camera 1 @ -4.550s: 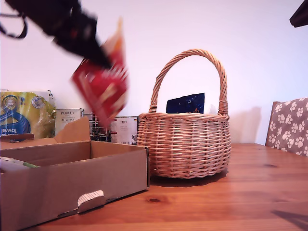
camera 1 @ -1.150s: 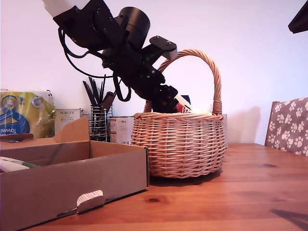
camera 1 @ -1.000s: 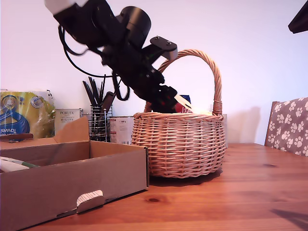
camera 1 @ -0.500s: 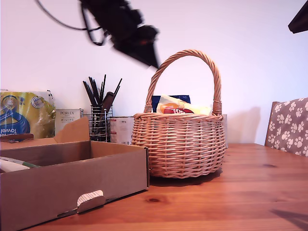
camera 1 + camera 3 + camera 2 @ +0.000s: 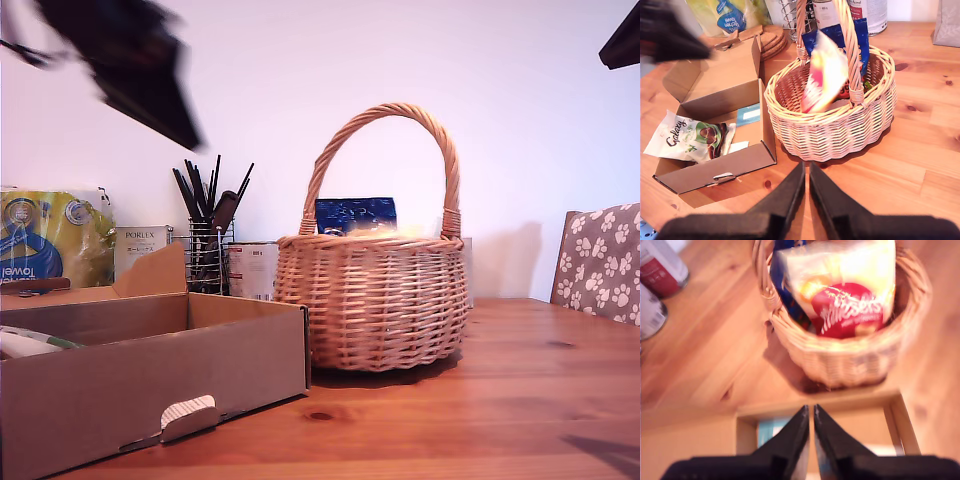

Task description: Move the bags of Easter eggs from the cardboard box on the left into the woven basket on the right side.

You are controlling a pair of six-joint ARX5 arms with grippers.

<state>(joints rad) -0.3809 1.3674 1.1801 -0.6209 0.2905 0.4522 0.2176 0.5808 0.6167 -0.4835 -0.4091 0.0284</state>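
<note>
- Wooden table [image 5: 520, 400] under a white wall; paw-print chair back [image 5: 603, 262] at the exterior view's right edge.
- Woven basket [image 5: 375, 300] upright mid-table, arched handle up; blue packet [image 5: 355, 215] poking above its rim.
- Cream-and-red packet [image 5: 847, 300] lying inside the basket, blue packet beside it against the wall; same cream-and-red packet [image 5: 825, 75] caught blurred under the handle in the second wrist view.
- Cardboard box [image 5: 150, 385] just beside the basket on the exterior view's left, hand-hole flap facing the camera.
- White-green Galaxy bag [image 5: 692, 142] flat in the box, next to a pale blue card [image 5: 748, 114].
- First gripper [image 5: 810, 440] above the box edge, jaws pressed together, nothing between them.
- Second gripper [image 5: 806, 195] high over the table, jaws likewise closed and empty.
- Blurred dark arm [image 5: 130, 65] at the exterior view's upper left.
- Wire utensil holder [image 5: 205, 250], Porlex carton [image 5: 140, 250], kitchen towel pack [image 5: 50, 240] along the wall.
</note>
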